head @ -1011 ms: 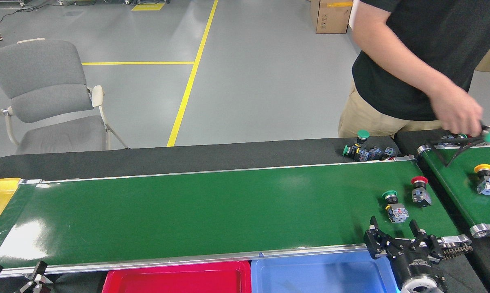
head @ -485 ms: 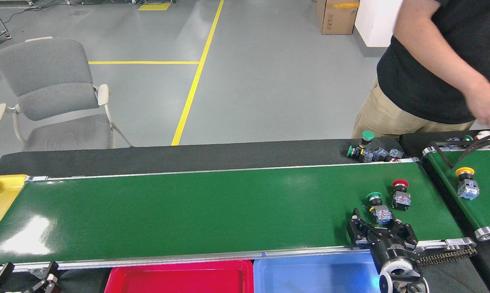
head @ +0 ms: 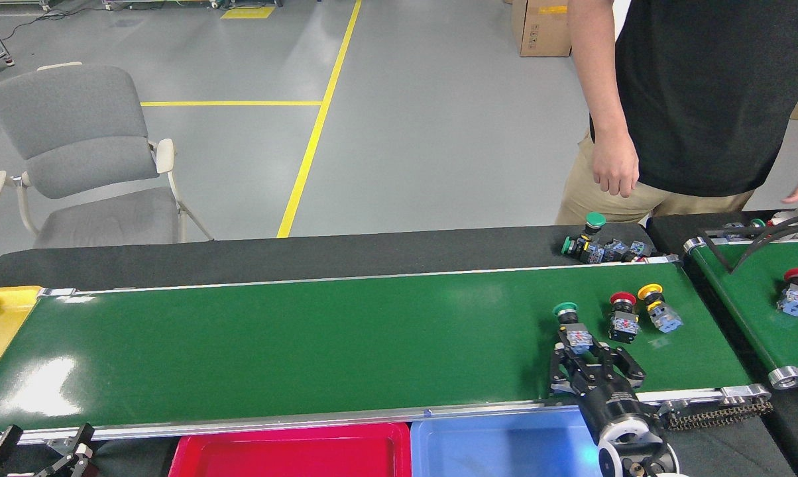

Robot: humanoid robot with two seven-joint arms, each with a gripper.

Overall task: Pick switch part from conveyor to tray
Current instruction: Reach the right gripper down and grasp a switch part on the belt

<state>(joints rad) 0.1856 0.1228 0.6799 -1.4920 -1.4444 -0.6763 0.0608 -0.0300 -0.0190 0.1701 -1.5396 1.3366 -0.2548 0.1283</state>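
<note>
The conveyor is a long green belt running across the view. Three switch parts stand near its right end: a green-capped one, a red-capped one and a yellow-capped one. My right gripper reaches over the near rail, its fingers at the lower end of the green-capped part's grey body; whether they touch it is unclear. The red tray lies under the near rail, holding nothing I can see. My left gripper sits low at the bottom left, fingers apart, holding nothing.
A light blue tray adjoins the red one. A yellow tray sits at the belt's left end. A shorter belt carries a red-capped part. More parts lie behind the far rail. A person stands beyond; a chair at left.
The green and red parts have ridden leftward on the belt, and a yellow-capped one has joined them. My right gripper followed left and forward up to the green-capped part. The person pulled the hand back.
</note>
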